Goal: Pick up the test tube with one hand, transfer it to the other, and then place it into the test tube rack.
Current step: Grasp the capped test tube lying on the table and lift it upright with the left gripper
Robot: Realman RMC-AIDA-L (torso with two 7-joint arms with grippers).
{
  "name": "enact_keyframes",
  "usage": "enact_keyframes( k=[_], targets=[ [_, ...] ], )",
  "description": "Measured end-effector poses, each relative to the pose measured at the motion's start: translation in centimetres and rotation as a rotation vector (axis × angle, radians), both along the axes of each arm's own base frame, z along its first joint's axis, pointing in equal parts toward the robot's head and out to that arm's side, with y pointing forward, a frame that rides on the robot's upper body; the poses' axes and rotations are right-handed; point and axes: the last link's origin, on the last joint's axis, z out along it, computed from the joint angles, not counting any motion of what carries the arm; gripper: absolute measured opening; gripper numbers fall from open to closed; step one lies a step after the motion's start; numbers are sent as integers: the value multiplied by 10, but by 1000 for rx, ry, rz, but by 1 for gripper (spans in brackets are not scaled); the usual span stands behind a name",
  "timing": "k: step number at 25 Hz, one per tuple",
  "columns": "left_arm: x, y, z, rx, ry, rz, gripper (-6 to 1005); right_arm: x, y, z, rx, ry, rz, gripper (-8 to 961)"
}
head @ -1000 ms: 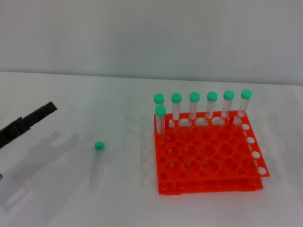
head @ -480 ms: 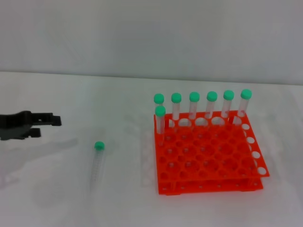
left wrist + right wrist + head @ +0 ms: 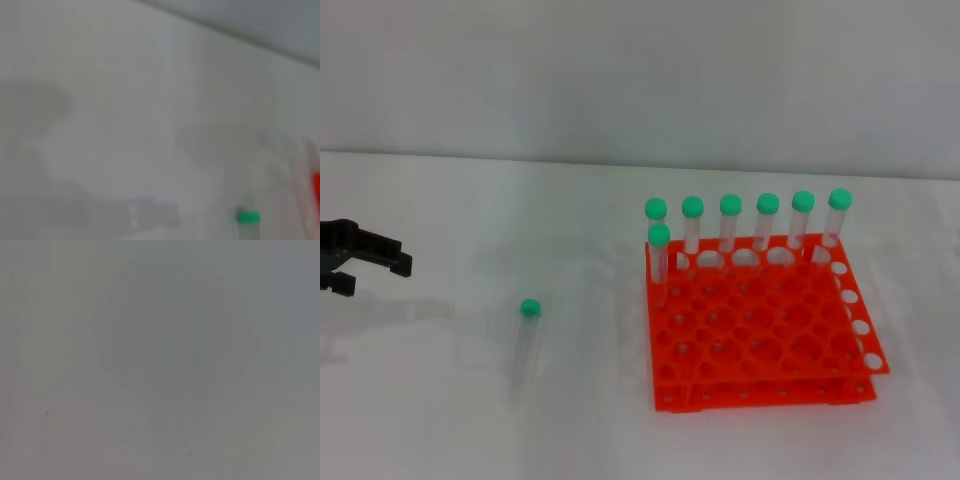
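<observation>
The test tube (image 3: 526, 345) lies on the white table left of the rack, its green cap (image 3: 529, 308) pointing away from me. My left gripper (image 3: 375, 276) hovers at the far left edge of the head view, well left of the tube, open with nothing between its fingers. The orange-red test tube rack (image 3: 760, 335) stands to the right with several green-capped tubes (image 3: 730, 222) upright along its back row and one at its left side. In the left wrist view the tube's green cap (image 3: 247, 217) and a sliver of the rack (image 3: 316, 186) show. The right gripper is out of view.
A pale wall (image 3: 640, 70) rises behind the table. Bare white tabletop (image 3: 450, 400) lies around the lying tube and in front of the rack. The right wrist view shows only a plain grey surface.
The left gripper has swung from a slanted pose to level, then drawn back toward the left edge. The tube on the table and the rack have not moved.
</observation>
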Motion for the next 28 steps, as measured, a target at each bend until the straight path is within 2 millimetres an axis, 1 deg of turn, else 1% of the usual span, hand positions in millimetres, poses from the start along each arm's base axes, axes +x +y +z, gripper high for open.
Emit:
enact_keyframes(
  k=[5, 10, 11, 12, 16, 20, 25, 28],
  targets=[
    [20, 3, -1, -122, 82, 50, 872, -1, 1, 0, 0, 0, 3, 795],
    [35, 6, -20, -233, 191, 42, 871, -1, 1, 0, 0, 10, 3, 796],
    [35, 6, -20, -233, 191, 42, 871, -1, 1, 0, 0, 12, 2, 796],
    [37, 7, -30, -268, 242, 42, 871, -1, 1, 0, 0, 14, 2, 796],
    [41, 7, -43, -299, 287, 41, 871, -1, 0, 0, -3, 23, 3, 796],
    [47, 8, -55, -318, 292, 32, 871, -1, 0, -1, -5, 23, 3, 796],
    [50, 7, -62, -326, 282, 44, 870, -2, 1, -1, -6, 22, 6, 796],
    [49, 7, -62, -321, 275, 52, 870, -2, 1, -1, -6, 22, 8, 796]
  ],
)
